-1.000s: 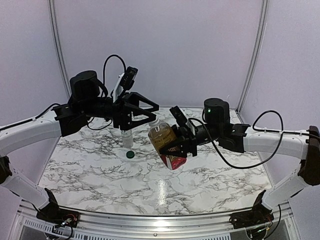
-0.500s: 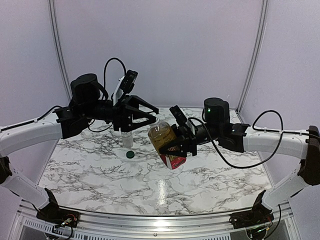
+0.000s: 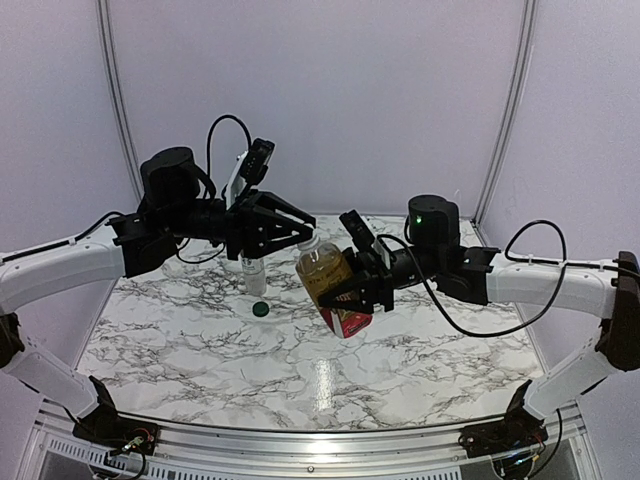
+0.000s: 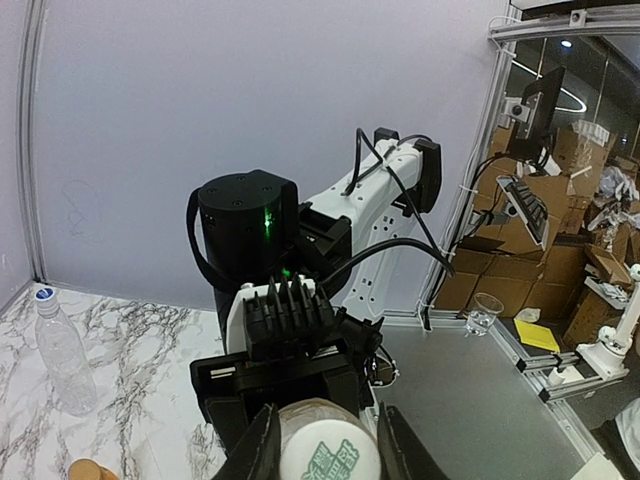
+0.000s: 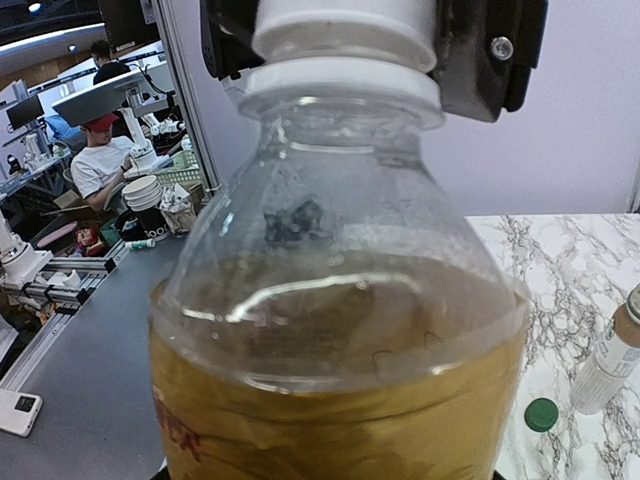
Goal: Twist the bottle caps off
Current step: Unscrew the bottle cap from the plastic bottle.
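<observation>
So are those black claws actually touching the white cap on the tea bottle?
Touching. The right wrist view shows the left gripper with its fingers flush against both sides of the white cap of the tea bottle, no gap.

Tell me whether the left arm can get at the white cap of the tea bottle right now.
Probably yes. The fingers of the left gripper sit either side of the white cap, seemingly touching it, with nothing between. The right gripper holds the tea bottle tilted toward them.
</observation>
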Tool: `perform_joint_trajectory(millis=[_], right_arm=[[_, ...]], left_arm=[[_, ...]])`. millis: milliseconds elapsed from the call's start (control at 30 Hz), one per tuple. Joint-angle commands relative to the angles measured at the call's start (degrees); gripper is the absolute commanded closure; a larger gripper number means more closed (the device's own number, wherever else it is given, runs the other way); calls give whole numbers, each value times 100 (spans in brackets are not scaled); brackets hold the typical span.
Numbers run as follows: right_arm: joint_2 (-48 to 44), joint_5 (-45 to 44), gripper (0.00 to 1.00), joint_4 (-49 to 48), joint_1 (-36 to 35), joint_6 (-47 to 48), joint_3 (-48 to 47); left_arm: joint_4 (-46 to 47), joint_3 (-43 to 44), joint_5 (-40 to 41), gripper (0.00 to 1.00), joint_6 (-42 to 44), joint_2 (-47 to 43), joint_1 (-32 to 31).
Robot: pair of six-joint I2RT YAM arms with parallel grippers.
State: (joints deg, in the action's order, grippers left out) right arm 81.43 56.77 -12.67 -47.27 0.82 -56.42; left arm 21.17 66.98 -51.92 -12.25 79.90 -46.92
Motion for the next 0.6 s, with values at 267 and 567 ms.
perform_joint_trajectory(millis=[267,567], right_arm=[[-85,-1011,60,337,113,68,-339],[-230,-3230,61,722,94,280,-361]], left_arm=[[282,-120,512,75,-416,-17,25],[257,-213,3251,80,-1673,-183,-317]])
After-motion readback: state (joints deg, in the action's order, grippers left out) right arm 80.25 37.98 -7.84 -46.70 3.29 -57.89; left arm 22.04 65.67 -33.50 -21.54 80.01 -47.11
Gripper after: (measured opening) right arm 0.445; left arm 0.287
